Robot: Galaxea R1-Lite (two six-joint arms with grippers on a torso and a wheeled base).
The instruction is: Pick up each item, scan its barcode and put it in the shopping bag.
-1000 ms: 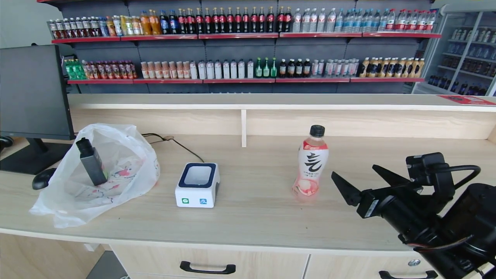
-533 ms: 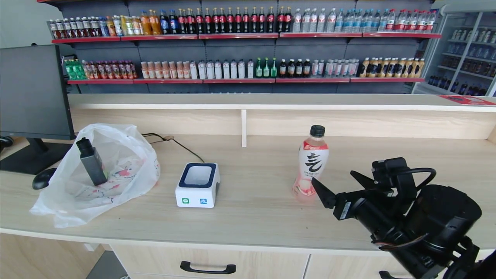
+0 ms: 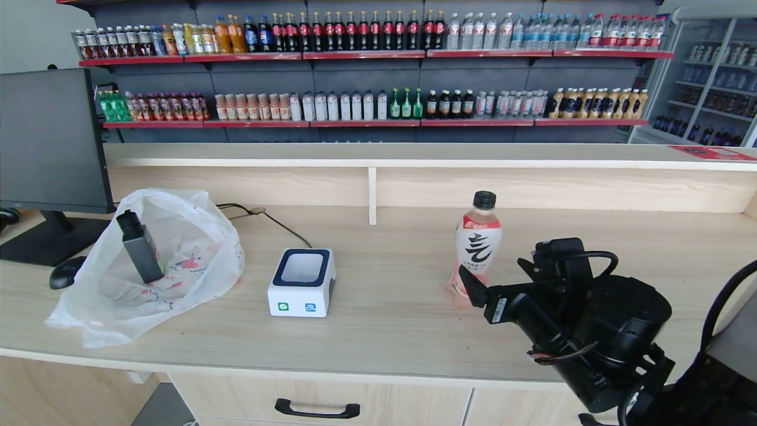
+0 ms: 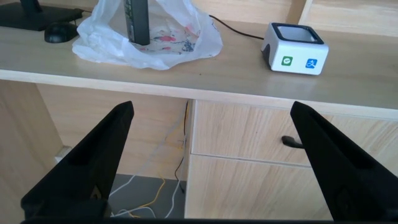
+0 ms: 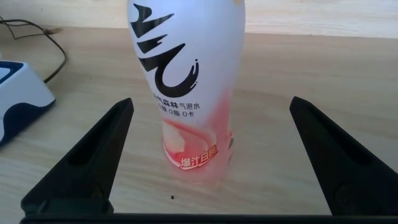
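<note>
**Right end effector open around the bottle**

The right end effector (image 5: 211, 102) hangs low over the bench (image 3: 390, 331) with its jaws spread wide. The pink and white drink bottle (image 3: 478, 248) stands upright in line with the gap. In the right wrist view one finger shows on either side of it, and neither touches it. The bottle stands right of the bench's middle, about halfway between the front and back edges, with its black cap on.

The left end effector (image 4: 211, 106) is also spread open. It sits below the bench's front edge, facing the wooden drawer fronts (image 4: 249, 143).

The white scanner (image 3: 301, 282) sits left of the bottle and well apart from it, nearer the front edge. A dark cable (image 3: 272, 222) runs behind it towards the back edge.

Farther left, near the front left corner, the clear shopping bag (image 3: 195, 260) lies open. A dark grey carton (image 3: 141, 248) stands tilted inside it. A black mouse (image 3: 64, 273) lies just beside the bag at the left end, in front of a monitor (image 3: 50, 142).
</note>
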